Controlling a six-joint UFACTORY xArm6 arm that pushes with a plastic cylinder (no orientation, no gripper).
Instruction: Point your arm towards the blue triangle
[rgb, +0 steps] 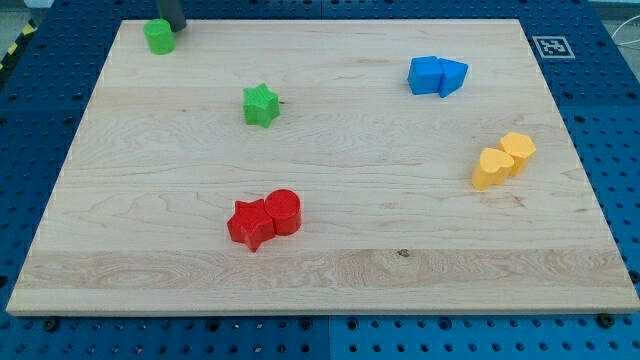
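The blue triangle (453, 76) lies at the view's upper right on the wooden board (330, 270), touching a blue block (425, 75) on its left. Only the lower end of my dark rod shows at the view's top left. My tip (174, 27) sits just right of a small green block (158, 36), close to it or touching it. The tip is far to the left of the blue triangle, about two thirds of the board width away.
A green star (260, 104) lies at upper left of centre. A red star (250, 223) and a red cylinder (284, 211) touch below centre. A yellow heart (490, 168) and a yellow hexagon (518, 149) touch at the right.
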